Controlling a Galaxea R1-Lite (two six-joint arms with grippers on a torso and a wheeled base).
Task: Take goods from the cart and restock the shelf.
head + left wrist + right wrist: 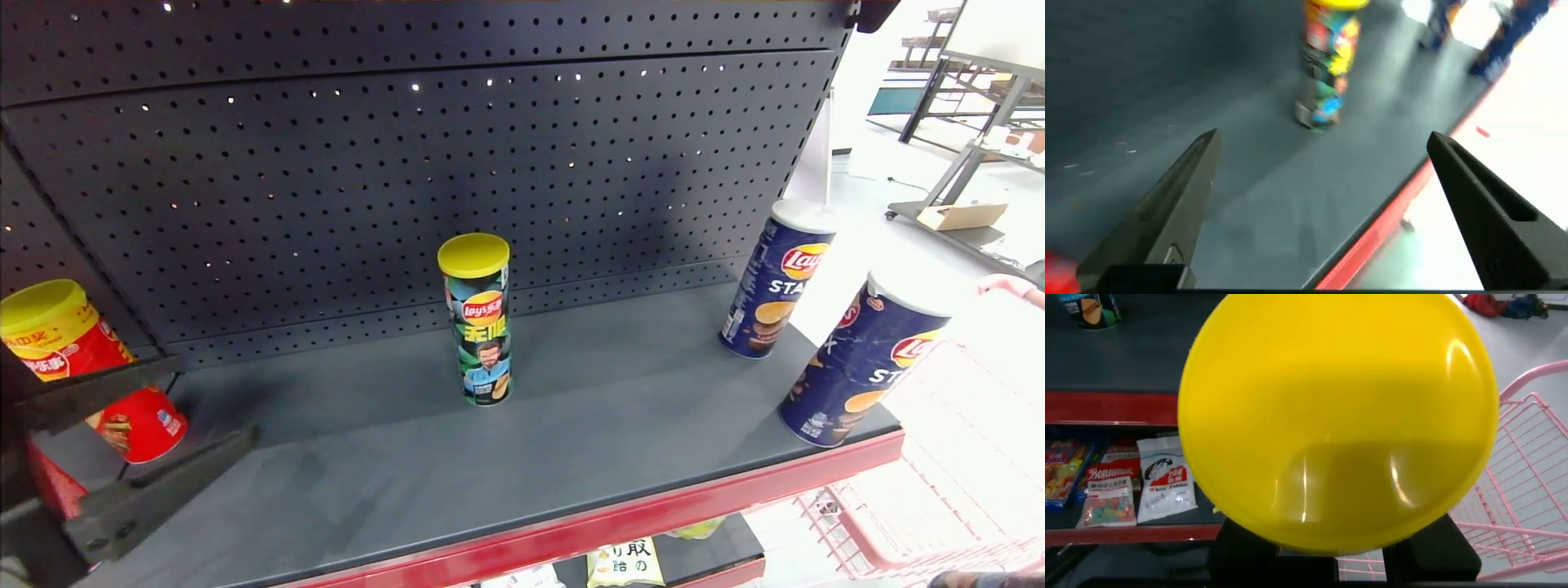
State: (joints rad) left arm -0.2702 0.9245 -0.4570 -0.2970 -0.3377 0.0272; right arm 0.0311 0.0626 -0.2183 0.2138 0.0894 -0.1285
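My left pincer (1323, 137) released, jaws wide, over shelf (571, 425) beside red canister (90, 367); my right pincer (1331, 567) grasping yellow-lidded canister (1339, 416) near pink cart (1527, 482); green canister (483, 327) standing mid-shelf.

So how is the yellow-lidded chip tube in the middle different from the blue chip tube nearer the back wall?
The round green-and-black chip tube has a bright yellow lid; the round dark blue chip tube has a pale grey one. The green-and-black chip tube stands mid-shelf, while the dark blue chip tube stands near the right end. Both stand upright on the dark grey metal shelf, touching nothing else.
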